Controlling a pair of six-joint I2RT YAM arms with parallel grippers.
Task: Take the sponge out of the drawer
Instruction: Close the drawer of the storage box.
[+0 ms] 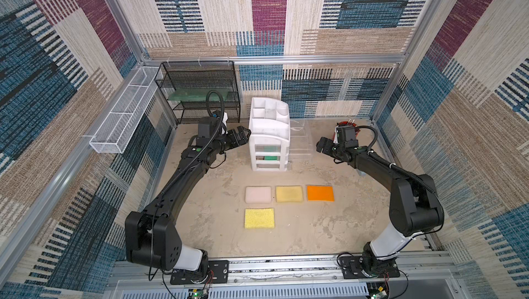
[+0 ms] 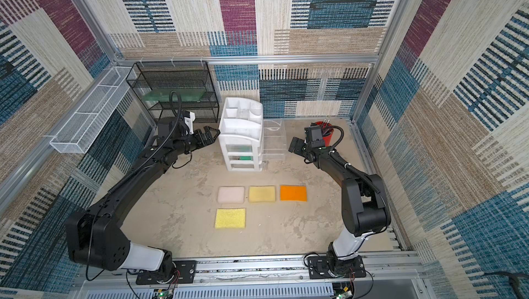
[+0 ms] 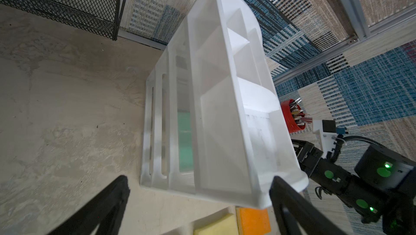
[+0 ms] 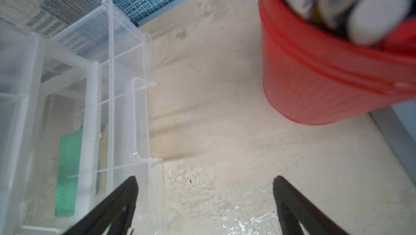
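The white drawer tower (image 1: 269, 128) (image 2: 240, 131) stands mid-table, its clear drawers (image 1: 299, 140) (image 4: 126, 110) pulled out toward the right arm. A green sponge (image 1: 270, 157) (image 2: 245, 157) shows through the tower's wall at the middle level. It is also visible in both wrist views (image 3: 184, 141) (image 4: 67, 173). My left gripper (image 1: 243, 135) (image 2: 212, 135) (image 3: 199, 178) is open, close against the tower's left side. My right gripper (image 1: 322, 145) (image 2: 294, 144) (image 4: 206, 178) is open beside the pulled-out drawers, with bare table between its fingers.
Several sponges lie in front of the tower: pink (image 1: 258, 194), tan (image 1: 289, 193), orange (image 1: 320, 193) and yellow (image 1: 259, 218). A red cup of pens (image 2: 326, 135) (image 4: 326, 65) stands just behind the right wrist. A black wire-mesh shelf (image 1: 200, 91) and a white mesh basket (image 1: 123, 117) sit back left.
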